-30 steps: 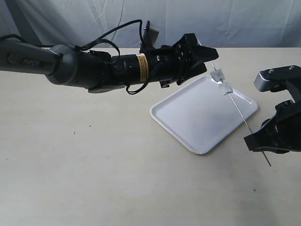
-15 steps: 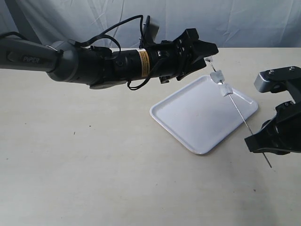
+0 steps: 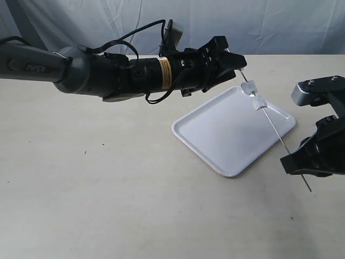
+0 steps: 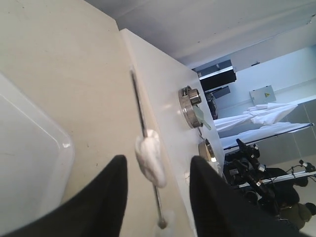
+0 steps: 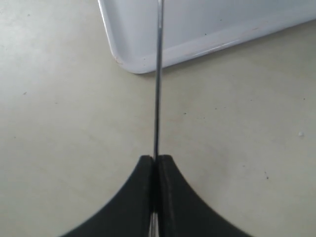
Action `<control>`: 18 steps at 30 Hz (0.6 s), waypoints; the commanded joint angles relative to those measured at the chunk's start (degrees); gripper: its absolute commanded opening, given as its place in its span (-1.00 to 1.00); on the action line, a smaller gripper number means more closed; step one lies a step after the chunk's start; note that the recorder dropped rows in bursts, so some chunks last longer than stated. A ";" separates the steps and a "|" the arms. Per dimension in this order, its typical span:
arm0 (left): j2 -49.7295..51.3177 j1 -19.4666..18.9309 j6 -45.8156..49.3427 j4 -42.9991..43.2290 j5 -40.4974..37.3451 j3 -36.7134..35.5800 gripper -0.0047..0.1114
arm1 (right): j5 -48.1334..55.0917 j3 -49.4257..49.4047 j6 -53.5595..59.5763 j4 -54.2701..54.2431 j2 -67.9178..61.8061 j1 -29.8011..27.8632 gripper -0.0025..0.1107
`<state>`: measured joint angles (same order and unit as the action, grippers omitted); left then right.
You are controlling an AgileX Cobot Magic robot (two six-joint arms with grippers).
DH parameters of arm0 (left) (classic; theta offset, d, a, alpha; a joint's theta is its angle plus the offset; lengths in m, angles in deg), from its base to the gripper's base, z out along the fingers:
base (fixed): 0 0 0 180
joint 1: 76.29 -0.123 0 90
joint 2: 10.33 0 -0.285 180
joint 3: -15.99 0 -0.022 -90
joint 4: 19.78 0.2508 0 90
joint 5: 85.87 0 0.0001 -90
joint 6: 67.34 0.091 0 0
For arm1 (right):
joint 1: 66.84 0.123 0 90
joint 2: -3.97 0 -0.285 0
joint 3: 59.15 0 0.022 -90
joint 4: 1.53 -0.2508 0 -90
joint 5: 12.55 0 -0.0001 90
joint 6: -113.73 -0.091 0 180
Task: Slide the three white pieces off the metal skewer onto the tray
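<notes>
The metal skewer (image 3: 272, 125) slants over the far-right corner of the tray (image 3: 215, 140).
Near right, the right fingers (image 5: 138, 182) pinch its low end tight. It rises across the tray, white pieces (image 3: 249, 87) threaded above the far rim, to the left fingers (image 4: 106, 197), spread apart astride its upper end.

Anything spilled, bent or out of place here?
Nothing stands out. The metal skewer is straight, pinched in the right gripper, with white pieces threaded on it above the tray; none have dropped.
</notes>
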<state>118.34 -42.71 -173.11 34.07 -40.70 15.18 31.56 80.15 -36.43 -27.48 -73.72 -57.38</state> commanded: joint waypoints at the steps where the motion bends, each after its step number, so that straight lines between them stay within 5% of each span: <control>1: 0.02 0.26 0.37 -0.39 -0.15 0.23 -0.38 | -0.55 -0.29 0.11 0.40 0.42 -0.14 -0.97; 6: 0.02 0.26 0.55 -0.50 -0.27 0.23 -0.56 | -1.46 -0.96 0.11 0.39 0.42 -0.14 -0.97; 18: 0.02 0.26 1.42 -1.04 -0.55 0.23 -0.57 | -2.28 -2.50 0.41 -0.65 0.42 -0.14 -0.97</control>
<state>118.34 -42.71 -172.06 33.56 -41.41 15.18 29.59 77.95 -36.43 -27.71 -73.59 -57.38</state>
